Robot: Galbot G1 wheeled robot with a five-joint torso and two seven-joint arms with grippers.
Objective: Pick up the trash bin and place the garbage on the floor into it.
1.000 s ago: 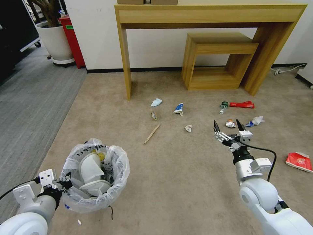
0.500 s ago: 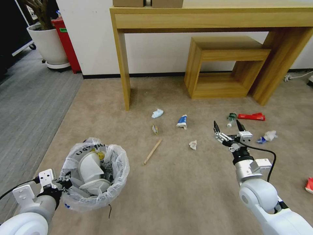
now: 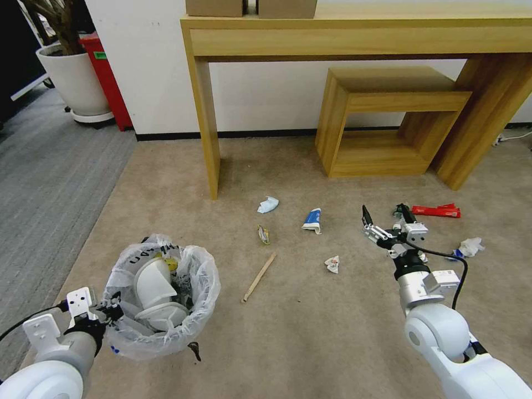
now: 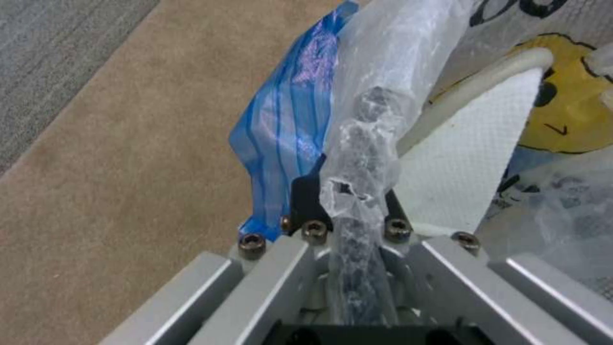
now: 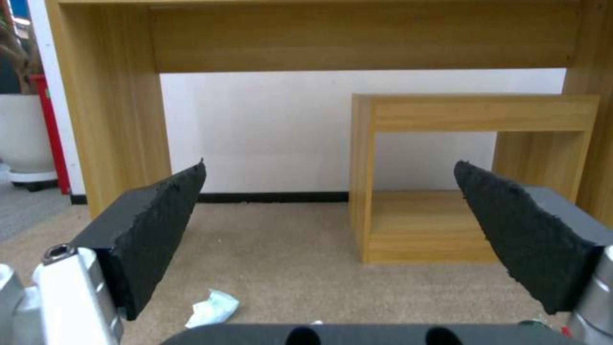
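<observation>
Left gripper (image 3: 105, 315) clamped on bin (image 3: 162, 299) rim. Right gripper (image 3: 386, 217) fingers apart, above floor (image 3: 310, 310); paper (image 3: 332, 264) near, to its left.

The trash bin (image 3: 160, 299), bag-lined and holding white slippers, hangs clamped at its rim in the left gripper (image 3: 108, 313). Garbage (image 3: 312, 220) lies scattered on the beige floor (image 3: 310, 321) around the spread right gripper (image 3: 385, 219).

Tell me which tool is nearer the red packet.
Right. The right tool hangs open above the carpet just left of the red packet. The left tool is far across the floor, shut on the bin rim.
</observation>
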